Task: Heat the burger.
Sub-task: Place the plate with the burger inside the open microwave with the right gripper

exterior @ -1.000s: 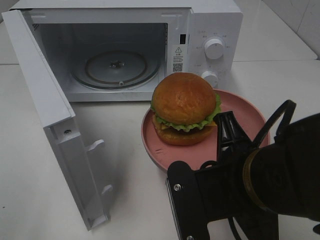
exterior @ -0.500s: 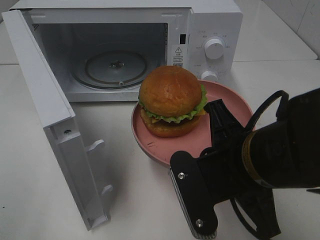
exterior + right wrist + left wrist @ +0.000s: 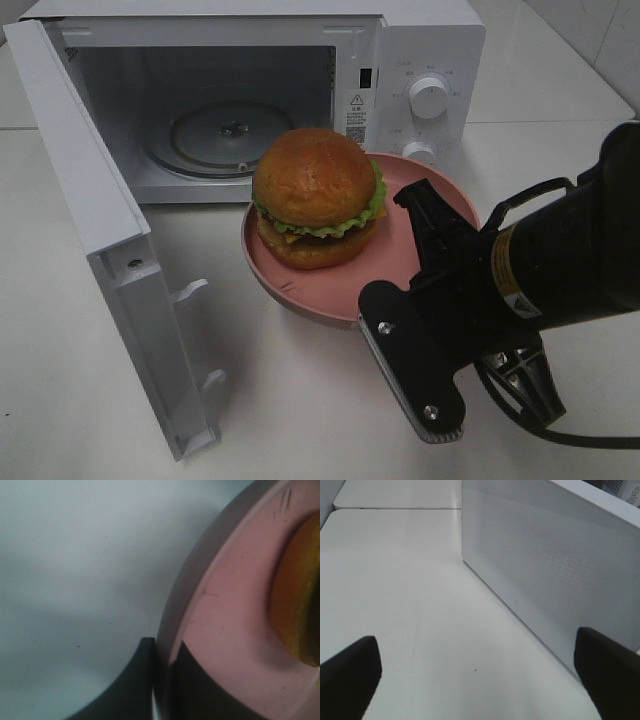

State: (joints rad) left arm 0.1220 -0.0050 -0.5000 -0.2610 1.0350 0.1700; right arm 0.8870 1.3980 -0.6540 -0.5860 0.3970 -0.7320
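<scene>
So the burger (image 3: 315,195) is sitting on the pink plate (image 3: 405,265), a bit toward the plate's 10 o'clock side. It's right out front of the open microwave (image 3: 430,50), with the glass turntable (image 3: 230,135) at about 11 o'clock from it and the door (image 3: 90,200) swung wide at 9 o'clock. The right gripper (image 3: 162,655) is clenched on the plate's rim at roughly 5 o'clock, a finger on each side of the edge, while the left gripper (image 3: 477,670) hangs with fingers spread wide and nothing in them over the white table (image 3: 420,580), next to a dotted white panel of the microwave.
</scene>
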